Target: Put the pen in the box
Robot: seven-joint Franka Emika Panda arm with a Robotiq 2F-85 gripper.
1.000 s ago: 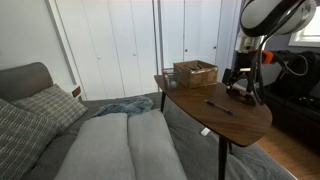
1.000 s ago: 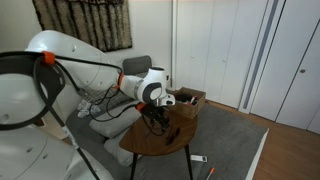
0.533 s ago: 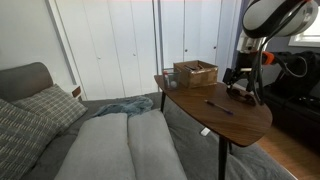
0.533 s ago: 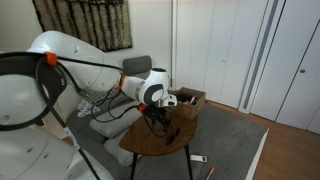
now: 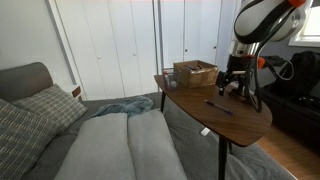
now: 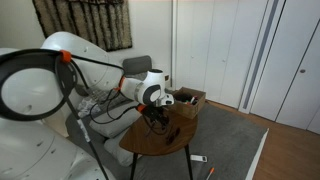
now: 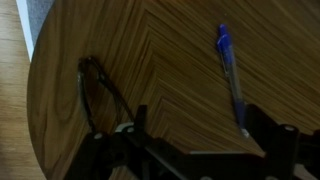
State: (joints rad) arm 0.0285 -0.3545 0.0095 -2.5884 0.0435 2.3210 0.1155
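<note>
The pen (image 5: 219, 107) lies flat on the round wooden table (image 5: 230, 125); in the wrist view it (image 7: 230, 68) looks blue with a dark tip, near my right finger. The tan box (image 5: 195, 72) stands at the table's far edge and also shows in an exterior view (image 6: 187, 103). My gripper (image 5: 233, 88) hangs over the table between box and pen, open and empty. In the wrist view its fingers (image 7: 197, 125) are spread wide above the wood. I cannot make out the pen in the exterior view from behind the arm.
A dark looped cord-like thing (image 7: 97, 95) lies on the table left of the fingers. A grey sofa with cushions (image 5: 60, 130) stands beside the table. White closet doors (image 5: 120, 45) are behind. Small items lie on the floor (image 6: 200, 160).
The arm has shifted a little toward the box side and the gripper has come down slightly. The pen and the box have not moved.
</note>
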